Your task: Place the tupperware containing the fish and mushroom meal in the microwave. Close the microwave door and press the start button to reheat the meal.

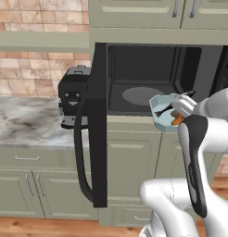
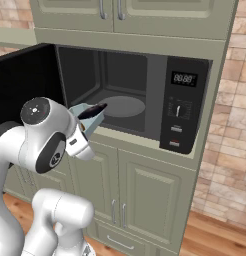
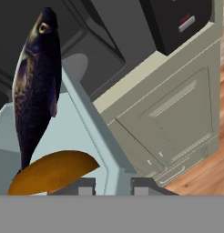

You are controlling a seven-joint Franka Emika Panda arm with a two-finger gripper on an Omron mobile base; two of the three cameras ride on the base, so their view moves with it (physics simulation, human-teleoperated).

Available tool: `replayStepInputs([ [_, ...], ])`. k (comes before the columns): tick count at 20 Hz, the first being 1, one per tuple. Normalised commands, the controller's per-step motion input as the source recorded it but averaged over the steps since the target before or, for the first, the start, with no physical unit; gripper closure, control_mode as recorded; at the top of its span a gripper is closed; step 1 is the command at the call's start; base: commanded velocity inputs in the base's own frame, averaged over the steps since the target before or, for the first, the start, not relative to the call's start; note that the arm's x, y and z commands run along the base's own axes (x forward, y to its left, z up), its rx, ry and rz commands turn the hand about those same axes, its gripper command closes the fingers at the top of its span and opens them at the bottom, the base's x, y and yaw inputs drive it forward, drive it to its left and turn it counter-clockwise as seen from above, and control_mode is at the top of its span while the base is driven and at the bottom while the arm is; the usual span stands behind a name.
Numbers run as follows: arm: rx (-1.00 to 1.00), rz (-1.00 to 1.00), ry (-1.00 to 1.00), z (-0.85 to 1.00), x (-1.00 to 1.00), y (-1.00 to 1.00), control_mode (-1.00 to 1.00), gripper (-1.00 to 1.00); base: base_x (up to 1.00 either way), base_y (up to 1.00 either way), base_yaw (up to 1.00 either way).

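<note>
The claw [image 3: 113, 184] is clamped on the near wall of the tupperware [image 3: 93, 136], one dark finger on each side of the pale-blue rim in the hand view. Inside the tub sits the fish and mushroom meal: a dark fish [image 3: 35, 86] standing up on its tail end and an orange-brown mushroom cap [image 3: 52, 170] low beside it, close to the gripped wall.

In the left base view the tupperware [image 1: 164, 113] hangs in the air just in front of the microwave [image 1: 153, 76], at the lower right of its opening and level with the cavity floor, not yet resting on anything. The white arm [image 1: 199, 139] rises from below and holds it there. The right base view shows the same tub [image 2: 87, 117] at the left front edge of the cavity, with the dark fish [image 2: 92, 111] poking over its rim.

The microwave door [image 1: 96, 125] is swung wide open to the left, edge-on to the left camera, its curved black handle [image 1: 81, 152] facing outward. Beyond the tub lies the round glass turntable [image 2: 122, 106], bare, in the dark cavity. The button strip [image 2: 182, 107] with its small display stands on the right side of the microwave.

Further left a black coffee machine [image 1: 73, 95] sits on the marbled counter [image 1: 28, 122] against the brick wall
</note>
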Motion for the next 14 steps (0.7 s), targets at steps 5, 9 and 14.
replayStepInputs([
  [5,0.00,0.00,0.00,0.00,0.00,0.00,-1.00,1.00,0.00,0.00,0.00],
  [9,0.00,0.00,0.00,0.00,0.08,0.00,-1.00,1.00,0.00,0.00,0.00],
  [14,0.00,0.00,0.00,0.00,0.19,0.00,-1.00,1.00,0.00,0.00,0.00],
])
